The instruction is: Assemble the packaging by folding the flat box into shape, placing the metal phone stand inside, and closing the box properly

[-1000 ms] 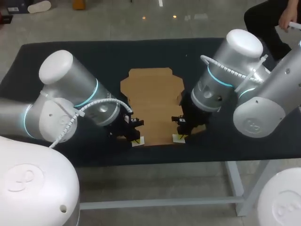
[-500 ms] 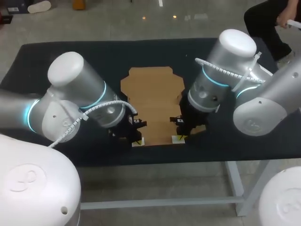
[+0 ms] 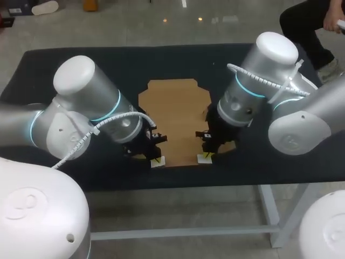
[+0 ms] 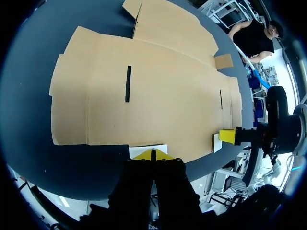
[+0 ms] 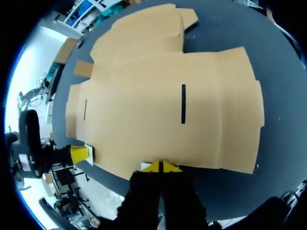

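A flat brown cardboard box blank [image 3: 175, 116] lies unfolded in the middle of the black table; it fills both wrist views [image 4: 158, 96] [image 5: 163, 110], with two narrow slots cut in it. My left gripper [image 3: 156, 160] [image 4: 153, 154] is shut, its yellow tips together at the blank's near left corner, over a small white patch [image 4: 147, 149]. My right gripper [image 3: 207, 156] [image 5: 161, 166] is shut likewise at the near right corner, over another white patch [image 3: 205, 158]. Each wrist view shows the other arm's yellow tip [image 4: 228, 136] [image 5: 79, 154] beside the blank. No metal phone stand is in view.
The black table [image 3: 64, 70] has bare cloth to the left and right of the blank. Its front edge runs just in front of both grippers. My two arms' bulky elbows hang over the table on either side of the cardboard.
My left arm's upper joints have swung right and towards the blank, while its gripper stays at the near corner. The right arm has swayed slightly. The cardboard has not moved.
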Available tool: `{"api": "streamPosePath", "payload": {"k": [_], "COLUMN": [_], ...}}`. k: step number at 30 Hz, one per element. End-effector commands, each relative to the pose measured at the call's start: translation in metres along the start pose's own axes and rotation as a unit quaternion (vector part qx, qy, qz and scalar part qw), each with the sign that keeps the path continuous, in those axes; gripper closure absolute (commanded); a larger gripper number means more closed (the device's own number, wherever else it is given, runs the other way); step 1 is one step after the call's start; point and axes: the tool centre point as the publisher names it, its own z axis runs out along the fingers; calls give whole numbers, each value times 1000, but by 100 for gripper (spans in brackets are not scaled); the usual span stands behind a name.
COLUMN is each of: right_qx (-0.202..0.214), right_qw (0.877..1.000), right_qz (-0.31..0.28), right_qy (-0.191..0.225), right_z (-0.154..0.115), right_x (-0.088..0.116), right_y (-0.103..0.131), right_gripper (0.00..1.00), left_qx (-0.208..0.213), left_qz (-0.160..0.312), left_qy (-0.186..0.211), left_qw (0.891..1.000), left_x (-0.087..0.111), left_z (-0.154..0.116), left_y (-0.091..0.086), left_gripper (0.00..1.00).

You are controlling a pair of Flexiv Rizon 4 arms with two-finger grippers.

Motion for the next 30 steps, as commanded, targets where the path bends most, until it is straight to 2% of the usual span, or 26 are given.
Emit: {"api": "streamPosePath", "payload": {"k": [1, 15, 20, 24, 26, 30], "right_qx": [2, -7, -13, -17, -20, -26], "right_qw": [1000, 996, 994, 992, 991, 990], "right_qz": [-6, -25, -30, -30, -28, -28], "right_qy": [22, 84, 106, 122, 126, 137], "right_z": [-8, -36, -43, -49, -52, -58], "right_x": [-9, -23, -30, -37, -39, -45], "right_y": [0, 11, 19, 26, 29, 35], "right_gripper": [100, 100, 100, 100, 88, 75], "left_qx": [6, 16, 17, 15, 14, 14], "left_qz": [0, -4, -6, -6, -6, -4], "left_qy": [0, 37, 55, 69, 72, 84], "left_qw": [1000, 999, 998, 997, 997, 996], "left_x": [-2, -9, -13, -15, -16, -18], "left_z": [-10, -40, -50, -58, -61, -69], "left_y": [3, -7, -13, -20, -23, -31], "left_gripper": [100, 100, 96, 86, 76, 55]}}
